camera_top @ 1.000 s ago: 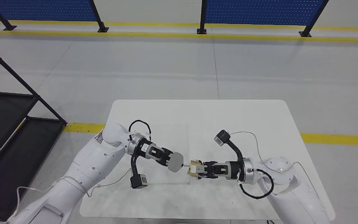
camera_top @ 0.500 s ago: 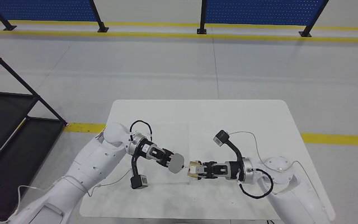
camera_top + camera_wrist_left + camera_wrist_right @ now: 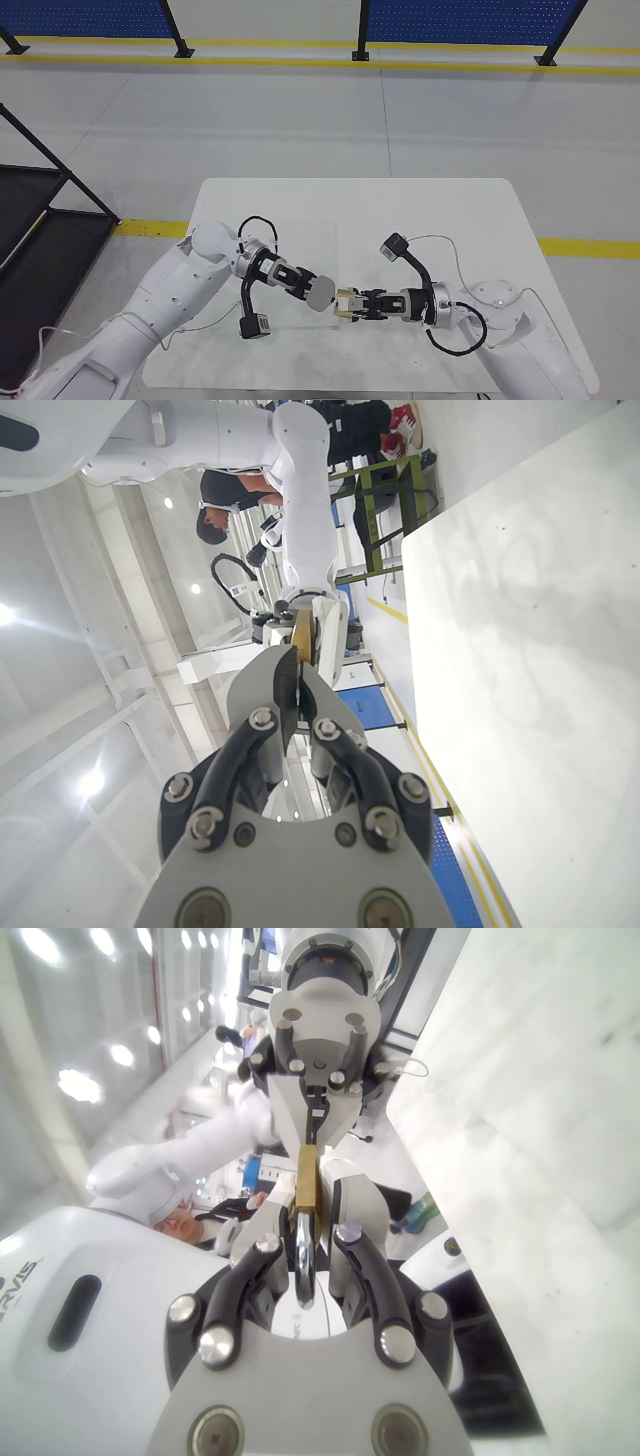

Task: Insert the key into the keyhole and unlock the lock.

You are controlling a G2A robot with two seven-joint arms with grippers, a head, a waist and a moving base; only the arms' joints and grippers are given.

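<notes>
Both arms meet above the front middle of the white table point(image 3: 450, 220). My right gripper point(image 3: 358, 304) is shut on a brass padlock point(image 3: 347, 302), pinching its body point(image 3: 306, 1178) with the steel shackle point(image 3: 304, 1258) pointing back toward the wrist. My left gripper point(image 3: 322, 293) faces it from the other side and is shut on a thin dark key point(image 3: 315, 1115). In the left wrist view the key point(image 3: 300, 695) sits between the pads, its tip at the padlock point(image 3: 303, 640). The keyhole itself is hidden behind the fingertips.
A black rack point(image 3: 40, 230) stands on the floor off the table's left side. Blue barriers point(image 3: 80, 18) and yellow floor lines run along the back. The table's front edge point(image 3: 300, 388) lies just below the arms.
My left gripper has crept a little toward the padlock and the left elbow has shifted the same way. The right gripper with the padlock has barely moved.
</notes>
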